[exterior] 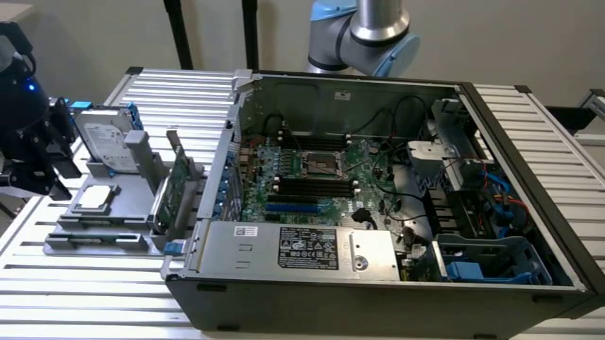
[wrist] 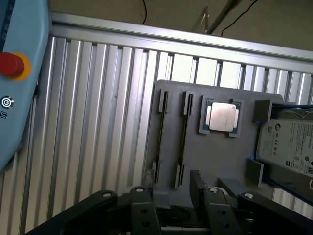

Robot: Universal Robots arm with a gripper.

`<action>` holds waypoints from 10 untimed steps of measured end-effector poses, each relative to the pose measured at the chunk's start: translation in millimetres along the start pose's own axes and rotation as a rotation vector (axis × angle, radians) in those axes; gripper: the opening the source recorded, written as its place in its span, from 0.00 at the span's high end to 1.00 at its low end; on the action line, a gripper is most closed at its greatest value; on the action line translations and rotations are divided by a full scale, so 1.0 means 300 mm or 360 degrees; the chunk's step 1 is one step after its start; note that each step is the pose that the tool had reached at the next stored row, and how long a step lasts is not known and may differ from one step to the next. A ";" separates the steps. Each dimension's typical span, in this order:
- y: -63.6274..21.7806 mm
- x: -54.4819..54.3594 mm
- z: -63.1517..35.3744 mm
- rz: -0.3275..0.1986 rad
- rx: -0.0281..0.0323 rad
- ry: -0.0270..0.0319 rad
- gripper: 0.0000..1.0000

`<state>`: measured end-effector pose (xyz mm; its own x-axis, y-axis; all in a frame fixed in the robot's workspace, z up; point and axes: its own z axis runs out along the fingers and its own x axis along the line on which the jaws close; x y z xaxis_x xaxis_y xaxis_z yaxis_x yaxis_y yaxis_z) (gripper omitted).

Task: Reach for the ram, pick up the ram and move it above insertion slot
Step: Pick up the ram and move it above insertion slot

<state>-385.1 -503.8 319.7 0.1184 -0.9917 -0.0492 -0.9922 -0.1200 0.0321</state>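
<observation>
Two fingers (wrist: 142,213) of the gripper (wrist: 172,215) stand apart with nothing between them, hanging over one end of the grey holder (wrist: 220,161). Two thin boards stand on edge in that holder, side by side in their own grooves. I take the one nearer the processor (wrist: 221,117) to be the ram (wrist: 184,142), though seen edge-on I cannot be sure. The other board (wrist: 160,142) runs just beside it. A hard drive (wrist: 288,144) sits past the processor.

The computer case (exterior: 283,304) lies open to the exterior view's right of the holder, well apart from the gripper, with the long black slots (exterior: 312,185) showing on its board.

To do the reach well, I would centre the gap over the ram's middle and turn the fingers square to its flat faces. I would then come straight down so neither finger catches the neighbouring board. A crooked grip could bind the ram in its end guides.
</observation>
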 end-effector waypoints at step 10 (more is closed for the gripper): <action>0.007 0.002 0.061 0.0007 0.00005 -0.00003 0.58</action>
<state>-388.0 -503.8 301.5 0.1141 -0.9922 -0.0492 -0.9928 -0.1157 0.0320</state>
